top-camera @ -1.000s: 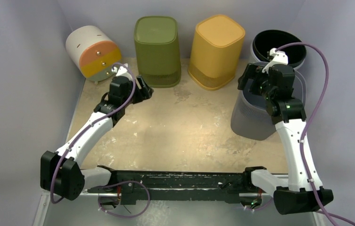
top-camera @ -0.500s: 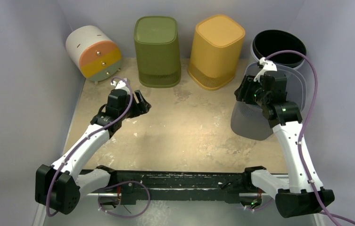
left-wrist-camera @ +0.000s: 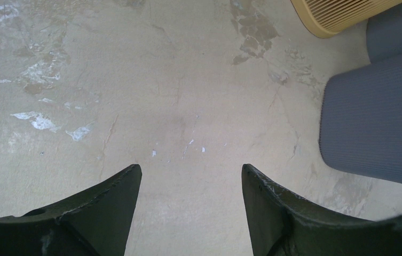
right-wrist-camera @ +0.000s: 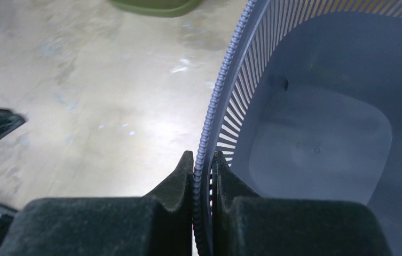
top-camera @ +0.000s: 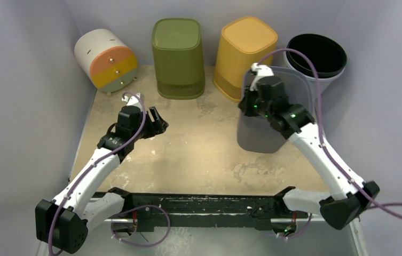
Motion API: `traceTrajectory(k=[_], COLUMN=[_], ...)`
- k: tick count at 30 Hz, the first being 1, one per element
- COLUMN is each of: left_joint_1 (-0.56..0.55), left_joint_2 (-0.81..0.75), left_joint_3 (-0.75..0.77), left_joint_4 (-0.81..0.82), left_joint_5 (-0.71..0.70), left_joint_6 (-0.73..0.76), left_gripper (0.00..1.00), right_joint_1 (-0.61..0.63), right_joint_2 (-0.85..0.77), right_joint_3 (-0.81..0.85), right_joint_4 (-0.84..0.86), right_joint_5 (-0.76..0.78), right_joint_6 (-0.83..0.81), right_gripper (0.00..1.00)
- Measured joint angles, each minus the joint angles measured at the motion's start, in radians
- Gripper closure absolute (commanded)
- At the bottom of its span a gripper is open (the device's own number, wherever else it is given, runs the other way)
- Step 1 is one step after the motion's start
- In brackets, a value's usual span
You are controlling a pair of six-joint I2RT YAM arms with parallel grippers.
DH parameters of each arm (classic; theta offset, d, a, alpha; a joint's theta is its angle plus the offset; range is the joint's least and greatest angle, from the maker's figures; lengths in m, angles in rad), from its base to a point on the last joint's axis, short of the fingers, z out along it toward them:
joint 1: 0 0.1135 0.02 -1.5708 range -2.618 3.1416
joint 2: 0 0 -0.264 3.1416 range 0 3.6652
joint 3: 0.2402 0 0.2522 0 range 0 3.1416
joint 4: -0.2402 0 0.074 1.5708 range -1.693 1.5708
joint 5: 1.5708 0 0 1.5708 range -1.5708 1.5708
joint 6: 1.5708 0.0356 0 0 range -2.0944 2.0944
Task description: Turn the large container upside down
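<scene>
Your large grey container (top-camera: 260, 133) sits on the right half of the table (top-camera: 198, 149), toward the back edge, and its mouth is up: you can see straight down to its floor in the right wrist view. Your right gripper (top-camera: 247, 102) has it by the left side of the ribbed rim (right-wrist-camera: 225, 85), fingers (right-wrist-camera: 174, 181) pinched tight with the slatted wall between them (one finger outside, one inside). Whether the base is flat on the table, you can't tell from here.

Just behind it stands the yellow container (top-camera: 245, 53), bottom up, and the black-lined bin (top-camera: 316, 53) fills the back right corner. The green container (top-camera: 178, 53) is at the middle of the back edge, the white-and-orange drum (top-camera: 105, 61) in the back left corner.

Your left gripper (top-camera: 158, 121) hangs over bare table left of centre, fingers spread wide and holding nothing.
</scene>
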Motion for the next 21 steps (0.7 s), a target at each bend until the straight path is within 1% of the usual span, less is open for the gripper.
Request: traceTrajectory(k=[5, 8, 12, 16, 17, 18, 21], left_joint_1=[0.000, 0.000, 0.000, 0.000, 0.000, 0.000, 0.000], left_joint_2=[-0.042, -0.058, -0.089, -0.149, -0.161, -0.175, -0.200], left_joint_3=[0.036, 0.090, 0.146, 0.159, 0.160, 0.161, 0.174], left_joint_4=[-0.079, -0.130, -0.187, -0.259, -0.272, -0.290, -0.338], left_joint_5=[-0.026, -0.045, -0.072, -0.111, -0.120, -0.130, -0.155], left_joint_6=[0.022, 0.042, 0.068, 0.087, 0.089, 0.094, 0.106], left_gripper=[0.33, 0.33, 0.33, 0.32, 0.32, 0.32, 0.32], right_joint_1=[0.250, 0.356, 0.450, 0.508, 0.516, 0.521, 0.530], right_joint_2=[0.148, 0.256, 0.398, 0.503, 0.518, 0.529, 0.533], right_joint_3=[0.091, 0.158, 0.286, 0.389, 0.405, 0.415, 0.422], right_joint_4=[0.068, 0.122, 0.154, 0.176, 0.179, 0.181, 0.180], right_joint_5=[0.064, 0.095, 0.128, 0.138, 0.139, 0.143, 0.176], right_joint_6=[0.061, 0.081, 0.092, 0.092, 0.092, 0.092, 0.105], right_gripper=[1.00, 1.00, 1.00, 0.99, 0.89, 0.77, 0.48])
